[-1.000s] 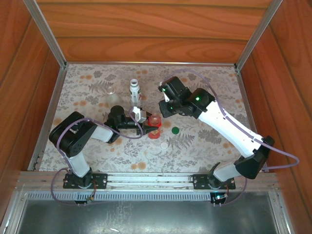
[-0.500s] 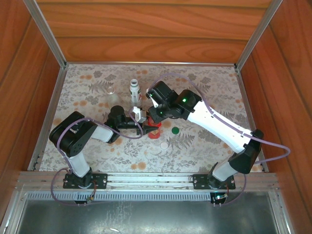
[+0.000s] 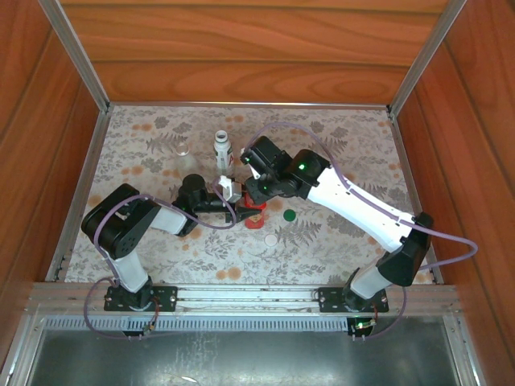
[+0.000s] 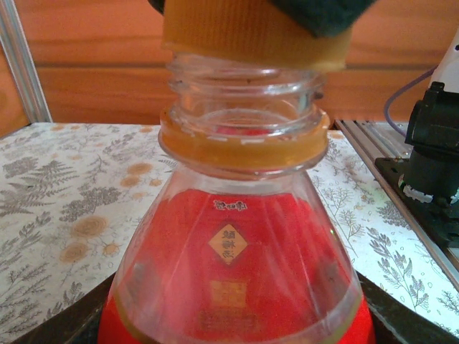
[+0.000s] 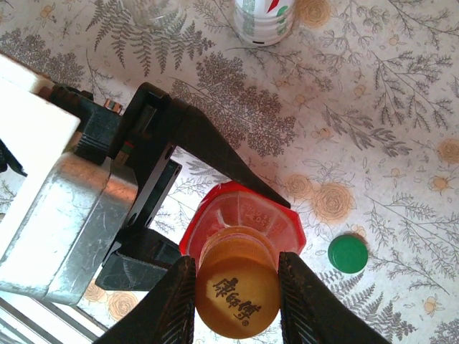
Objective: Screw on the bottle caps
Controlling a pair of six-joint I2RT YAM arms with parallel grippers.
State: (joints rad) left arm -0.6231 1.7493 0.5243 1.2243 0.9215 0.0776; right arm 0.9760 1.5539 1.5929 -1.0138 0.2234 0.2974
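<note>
With the left claw (image 5: 229,229) clenched on the red bottle (image 4: 237,287) mid-bench (image 3: 346,153) and the right claw (image 5: 237,269) pinching the golden-brown cap (image 5: 238,294), seemingly tilted, over its neck, turning now risks cross-threading.

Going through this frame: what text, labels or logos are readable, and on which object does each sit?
"康师傅", as best I can read it: printed on top of the golden-brown cap, right wrist view.
Red bottle: diamond-shaped label print, too blurred to read.
White bottle: coloured print, no legible words.
</note>
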